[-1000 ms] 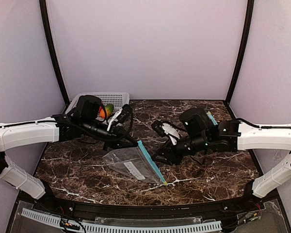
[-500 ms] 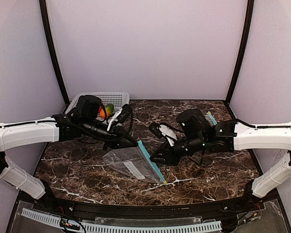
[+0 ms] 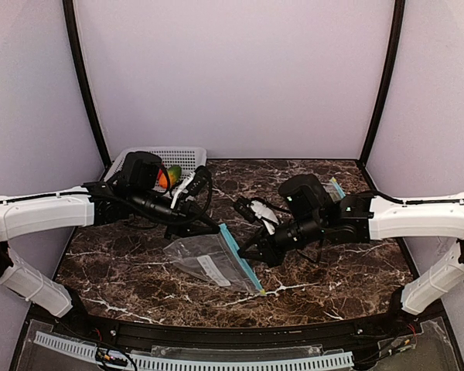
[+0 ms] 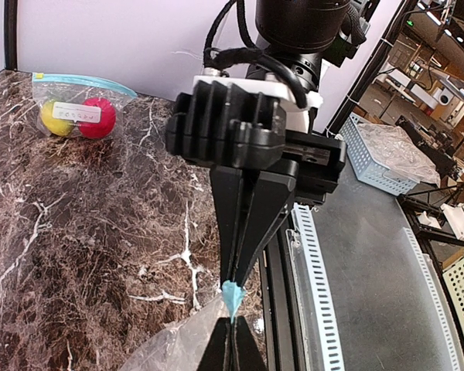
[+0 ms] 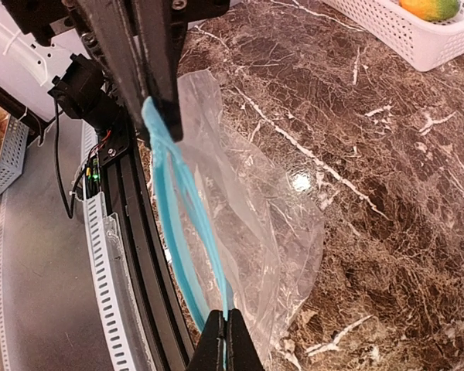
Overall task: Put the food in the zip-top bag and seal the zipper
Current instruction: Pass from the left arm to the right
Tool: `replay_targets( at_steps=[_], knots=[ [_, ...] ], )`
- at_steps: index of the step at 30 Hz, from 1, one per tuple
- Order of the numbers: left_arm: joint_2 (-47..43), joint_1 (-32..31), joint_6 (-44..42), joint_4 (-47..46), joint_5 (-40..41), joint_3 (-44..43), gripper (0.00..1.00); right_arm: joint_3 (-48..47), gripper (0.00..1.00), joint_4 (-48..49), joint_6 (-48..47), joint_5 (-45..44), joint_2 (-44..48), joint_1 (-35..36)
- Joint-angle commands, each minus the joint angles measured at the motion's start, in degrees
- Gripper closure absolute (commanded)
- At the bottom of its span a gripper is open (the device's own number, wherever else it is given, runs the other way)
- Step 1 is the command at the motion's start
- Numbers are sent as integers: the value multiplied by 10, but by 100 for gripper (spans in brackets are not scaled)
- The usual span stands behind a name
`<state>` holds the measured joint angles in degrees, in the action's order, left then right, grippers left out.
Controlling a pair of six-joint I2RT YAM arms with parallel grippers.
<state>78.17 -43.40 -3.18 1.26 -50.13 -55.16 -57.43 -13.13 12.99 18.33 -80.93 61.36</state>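
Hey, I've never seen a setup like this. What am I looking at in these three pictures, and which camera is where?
Two robot arms are bolted to a dark marble-patterned table. The wide picture looks down from above and behind them. The other two come from a camera on each wrist. The left end effector and the right end effector both pinch the blue zipper edge of a clear zip-top bag. A white basket at the back left holds toy fruit. A second bag with yellow and red fruit lies back right.
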Motion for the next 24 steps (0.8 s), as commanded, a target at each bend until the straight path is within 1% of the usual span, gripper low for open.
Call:
replay_targets(
  at_steps=[1,2,3,4,6,7,8,9,10,11,12,13,14,16,17,19,22,24],
  knots=[
    [1,-3,2,0,3,-15,99,-12,100,31,6,8,-5,-2],
    [1,-3,2,1,6,-15,99,-11,100,30,10,-1,-6,-3],
    [0,-2,3,1,14,-16,97,-12,100,28,13,-12,-6,-3],
    [-2,-3,1,4,19,-17,92,-14,100,23,17,-25,-5,-2],
    [-11,-3,-4,7,57,-16,66,-18,100,6,25,-61,0,-3],
    [-23,-3,-6,7,69,-15,60,-19,100,-3,27,-77,5,-6],
    [-30,-2,-7,5,97,-11,50,-20,100,-12,31,-88,11,-10],
    [-46,-2,-7,2,111,-9,45,-21,100,-21,35,-99,17,-17],
    [-56,-2,-6,-6,146,-1,37,-23,100,-34,36,-107,24,-24],
    [-73,-2,-6,-8,164,3,34,-28,100,-49,36,-118,28,-32],
    [-91,-2,-5,-9,199,10,28,-34,100,-70,35,-137,34,-39],
    [-100,-2,-4,-10,215,12,26,-41,100,-94,33,-155,36,-46],
    [-113,-2,4,-21,249,14,22,-49,100,-118,31,-175,38,-53],
    [-126,-1,22,-21,288,10,19,-63,100,-163,28,-220,44,-71],
    [-128,-2,25,-19,294,8,19,-68,100,-184,27,-234,48,-80],
    [-138,-2,58,-22,302,10,19,-80,100,-222,26,-258,58,-99],
    [-156,-2,114,-71,308,34,18,-99,100,-270,29,-276,80,-123],
    [-161,-1,140,-89,317,44,18,-104,100,-278,29,-277,94,-130]
  ],
)
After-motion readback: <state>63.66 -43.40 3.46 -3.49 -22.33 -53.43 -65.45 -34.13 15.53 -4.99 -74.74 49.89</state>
